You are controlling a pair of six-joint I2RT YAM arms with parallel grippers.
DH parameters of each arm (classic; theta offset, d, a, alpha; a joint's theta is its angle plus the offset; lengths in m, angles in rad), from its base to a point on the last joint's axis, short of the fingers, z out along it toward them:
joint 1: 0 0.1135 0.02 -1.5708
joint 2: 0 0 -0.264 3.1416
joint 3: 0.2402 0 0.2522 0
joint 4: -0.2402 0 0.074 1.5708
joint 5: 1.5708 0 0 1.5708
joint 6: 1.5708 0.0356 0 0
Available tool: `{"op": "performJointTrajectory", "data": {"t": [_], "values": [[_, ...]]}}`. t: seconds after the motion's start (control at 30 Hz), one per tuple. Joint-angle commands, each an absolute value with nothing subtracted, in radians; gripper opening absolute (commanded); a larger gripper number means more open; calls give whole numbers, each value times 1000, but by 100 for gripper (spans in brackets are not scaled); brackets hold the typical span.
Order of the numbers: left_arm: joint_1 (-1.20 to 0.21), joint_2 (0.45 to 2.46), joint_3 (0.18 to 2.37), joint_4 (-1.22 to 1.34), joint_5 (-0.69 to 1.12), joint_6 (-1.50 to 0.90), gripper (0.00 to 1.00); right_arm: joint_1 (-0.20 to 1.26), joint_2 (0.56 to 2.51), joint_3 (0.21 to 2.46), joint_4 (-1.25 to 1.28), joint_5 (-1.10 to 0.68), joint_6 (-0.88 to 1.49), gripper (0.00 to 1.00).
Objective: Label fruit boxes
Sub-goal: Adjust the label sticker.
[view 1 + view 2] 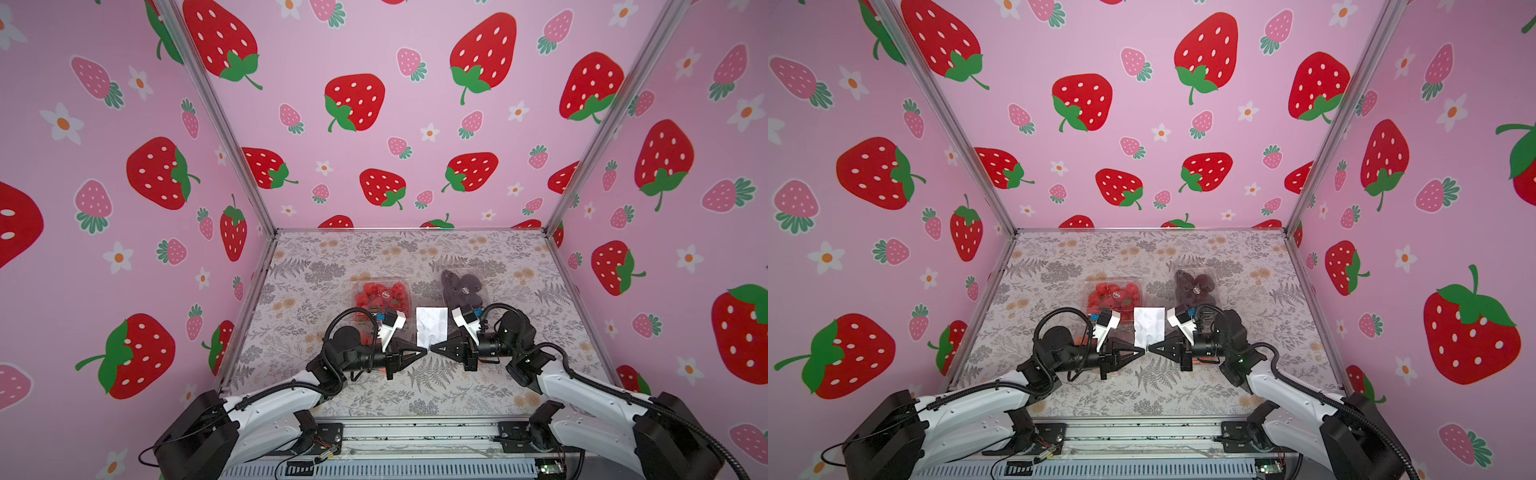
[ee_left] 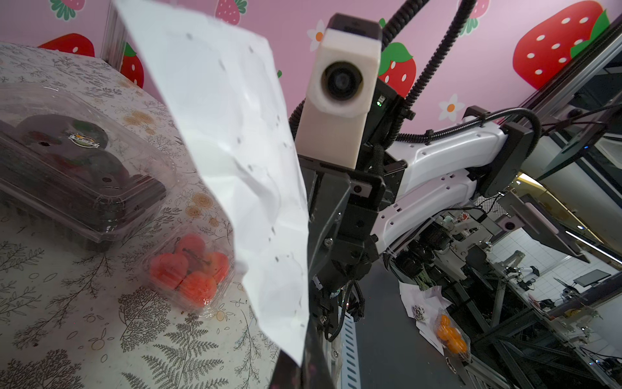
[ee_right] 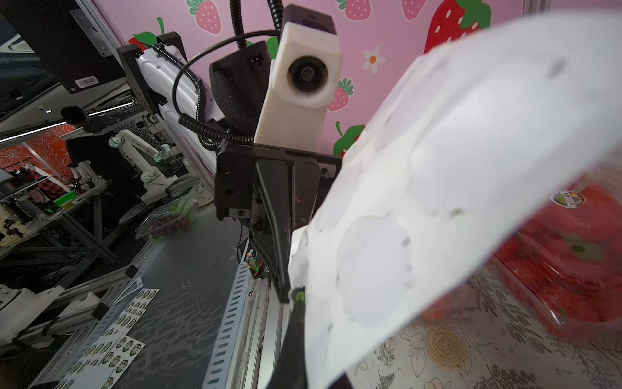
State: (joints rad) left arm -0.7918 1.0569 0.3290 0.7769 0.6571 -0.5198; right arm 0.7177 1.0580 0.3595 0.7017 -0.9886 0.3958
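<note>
In both top views my left gripper [image 1: 424, 352] and right gripper [image 1: 433, 348] meet tip to tip above the table's middle. Each is shut on the near corner of the white sticker sheet [image 1: 431, 326], which stands up between them. In the wrist views the sheet [image 2: 235, 168] [image 3: 437, 202] fills much of the picture. Behind it lie the strawberry box [image 1: 381, 296] and the dark-fruit box [image 1: 463, 286], each lid bearing a round label. A small box of orange-red fruits [image 2: 190, 272] sits by the dark box [image 2: 77, 168], mostly hidden under my right arm from above.
The floral table [image 1: 415, 257] is walled by pink strawberry-print panels on three sides, with metal posts at the back corners. A metal rail [image 1: 415, 432] runs along the front edge between the arm bases. Something red-orange [image 1: 365, 338] shows under my left arm.
</note>
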Motion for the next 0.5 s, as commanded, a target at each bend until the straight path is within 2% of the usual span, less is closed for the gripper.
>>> {"op": "performJointTrajectory", "data": {"t": [0.0, 0.2, 0.47], "values": [[-790, 1062, 343, 794, 678, -500, 0, 722, 1053, 380, 714, -989, 378, 0], [-788, 1132, 367, 853, 715, -517, 0, 774, 1145, 391, 850, -1047, 424, 0], [-763, 1119, 339, 828, 661, -509, 0, 770, 1119, 364, 897, -1104, 446, 0]]}}
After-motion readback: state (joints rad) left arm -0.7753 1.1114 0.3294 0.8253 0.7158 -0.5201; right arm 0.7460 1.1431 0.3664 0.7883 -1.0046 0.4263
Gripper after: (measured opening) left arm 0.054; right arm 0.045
